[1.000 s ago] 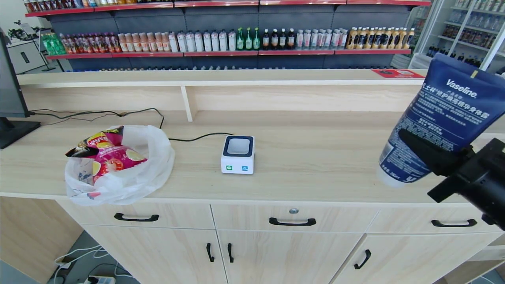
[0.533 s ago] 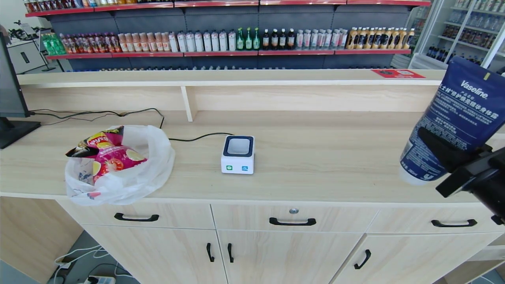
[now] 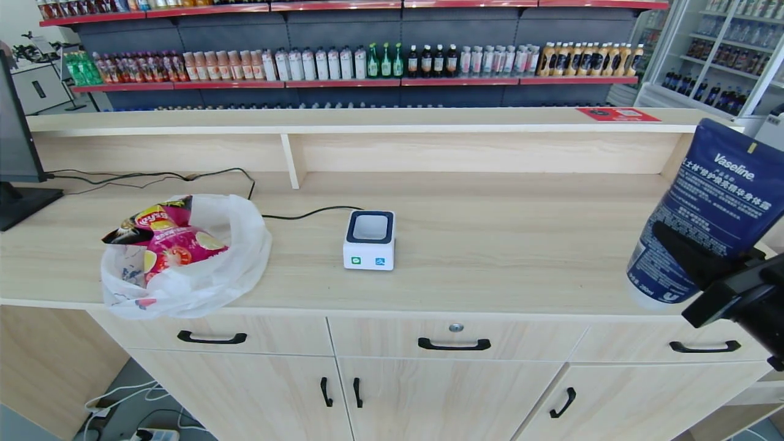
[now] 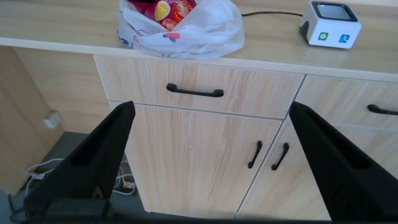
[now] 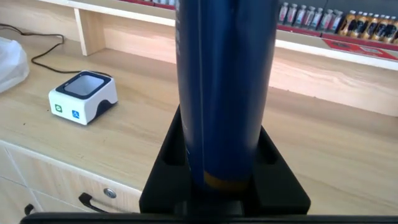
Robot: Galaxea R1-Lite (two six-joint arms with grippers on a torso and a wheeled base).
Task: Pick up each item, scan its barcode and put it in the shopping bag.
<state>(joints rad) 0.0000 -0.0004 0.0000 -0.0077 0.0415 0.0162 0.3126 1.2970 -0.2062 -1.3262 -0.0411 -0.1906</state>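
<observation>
The right gripper sits at the 3 o'clock edge of the head view, its black fingers clamped on the lower body of a blue lotion tube. The tube leans, with the flat crimped end up toward 1 o'clock and the white cap end down toward 7 o'clock, well above the light wooden counter. The cap does not touch the wood. In the right wrist view the tube stands straight out from the gripper, squeezed between the two pads. The white barcode scanner rests near the counter's middle, well apart from the tube and at its 9 o'clock, window facing up. A black cable runs from it toward 10 o'clock. The white plastic shopping bag lies further along at the scanner's 9 o'clock, near the front edge, its mouth open. One pink crisp packet pokes out of it. A dark monitor stands at the far 9 o'clock edge of the counter, and shelves of bottles fill the 12 o'clock background. The left gripper hangs in front of the counter, a little higher than its edge. Its two dark fingers are spread wide with nothing between them. Past them the left wrist view takes in a drawer handle, with the bag and the scanner up on the counter.
</observation>
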